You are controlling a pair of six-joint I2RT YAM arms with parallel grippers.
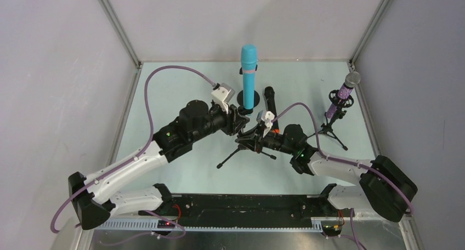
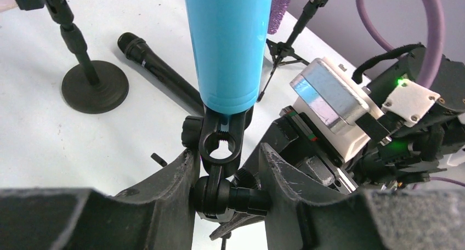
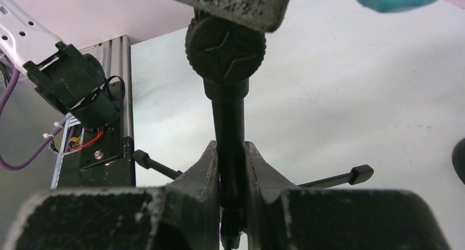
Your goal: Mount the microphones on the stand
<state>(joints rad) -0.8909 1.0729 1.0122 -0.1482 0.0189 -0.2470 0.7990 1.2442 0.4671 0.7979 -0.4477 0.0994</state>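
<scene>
The cyan microphone stands upright in the clip of a small tripod stand at mid-table. The right gripper is clamped on the stand's pole, and the left gripper is closed, it seems firmly, on the swivel joint under the clip. The purple microphone sits in another tripod at the right; the black microphone lies flat on the table.
</scene>
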